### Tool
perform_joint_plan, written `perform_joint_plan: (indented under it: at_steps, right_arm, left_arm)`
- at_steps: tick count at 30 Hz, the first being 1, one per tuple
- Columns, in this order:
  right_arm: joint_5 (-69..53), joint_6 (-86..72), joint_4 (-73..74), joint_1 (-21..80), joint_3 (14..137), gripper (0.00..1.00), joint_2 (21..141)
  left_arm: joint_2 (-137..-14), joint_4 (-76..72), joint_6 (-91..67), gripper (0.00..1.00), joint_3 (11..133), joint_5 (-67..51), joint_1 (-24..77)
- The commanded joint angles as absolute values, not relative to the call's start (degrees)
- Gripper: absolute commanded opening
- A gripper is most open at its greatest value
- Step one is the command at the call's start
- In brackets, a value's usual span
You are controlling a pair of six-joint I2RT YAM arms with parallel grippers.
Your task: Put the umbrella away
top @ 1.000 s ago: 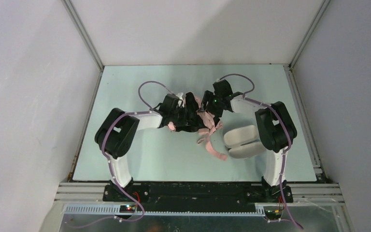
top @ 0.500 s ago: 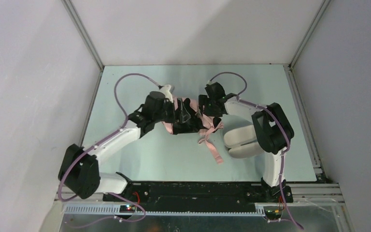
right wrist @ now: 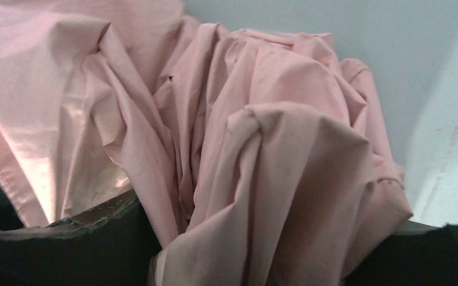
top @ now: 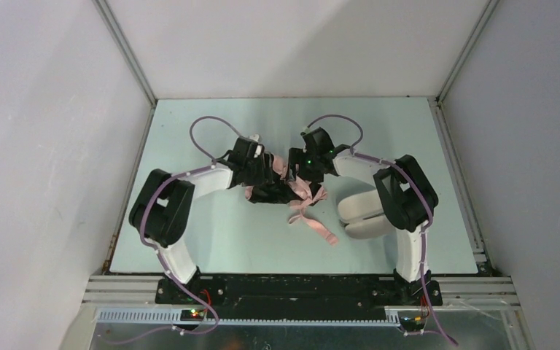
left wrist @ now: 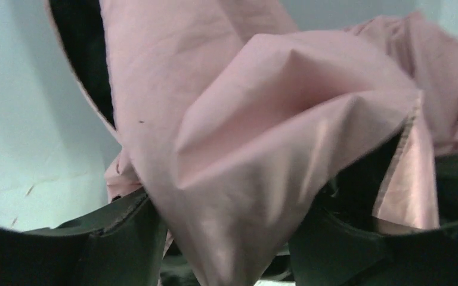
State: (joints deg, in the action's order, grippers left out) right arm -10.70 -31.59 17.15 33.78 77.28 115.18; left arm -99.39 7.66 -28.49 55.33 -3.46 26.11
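Left hand (left wrist: pixel 238 250) and right hand (right wrist: pixel 244 250) each grip folds of the one pink umbrella (top: pixel 303 195), near one grey case (top: pixel 364 209).

Pink cloth fills both wrist views. The umbrella (left wrist: pixel 262 137) is thin woven fabric, creased and crumpled, with a soft satin sheen on the folds and narrow stitched hems along its edges. Below it, the left gripper (left wrist: pixel 220 244) is dark, matt plastic. The right gripper (right wrist: pixel 247 256) is the same, one edge looking rough and worn. From above, the table (top: pixel 211 233) is a smooth, pale, matt sheet, and the case (top: pixel 361 208) looks hard, smooth and faintly glossy.
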Motion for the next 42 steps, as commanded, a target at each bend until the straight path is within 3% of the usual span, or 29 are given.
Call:
perform_joint_plan:
  at_steps: [1, 6, 7, 10, 16, 27, 33, 38, 42]
  right_arm:
    - [-24.28, -41.75, 6.5, 34.75, 72.71, 0.75, 111.81]
    - [-27.43, -50.6, -4.09, 34.46, 65.9, 0.82, 107.33]
    - [-26.64, -50.44, -3.37, 34.5, 65.56, 0.91, 105.6]
    - [-21.86, -47.13, 3.92, 34.56, 65.23, 0.98, 102.1]
    - [-14.17, -41.12, 15.0, 33.91, 63.98, 0.99, 94.08]
    - [-18.88, -38.23, 16.08, 22.42, 53.4, 0.99, 77.15]
    - [-24.65, -35.45, 13.39, 13.19, 47.5, 1.0, 73.12]
    - [-32.64, -33.76, 5.24, 10.46, 41.64, 0.99, 74.72]
    - [-37.37, -33.06, -1.43, 10.88, 41.57, 0.99, 79.16]
  left_arm:
    - [-103.67, 0.59, -29.92, 0.61, 59.59, -13.35, 26.86]
    - [-103.8, -3.4, -31.28, 0.48, 57.62, -18.16, 28.78]
    - [-103.49, -4.19, -31.57, 0.47, 56.35, -19.9, 28.81]
    - [-100.88, -3.45, -30.79, 0.44, 53.67, -19.31, 28.74]
    - [-98.13, -0.42, -28.91, 0.45, 52.93, -15.71, 28.66]
    - [-97.21, 3.5, -27.55, 0.45, 54.62, -12.28, 28.7]
    - [-96.0, 3.97, -28.11, 0.5, 54.22, -11.98, 28.65]
    - [-91.09, 2.71, -29.48, 0.65, 51.29, -13.2, 28.73]
    - [-83.73, 4.54, -30.29, 0.71, 47.98, -11.4, 28.66]
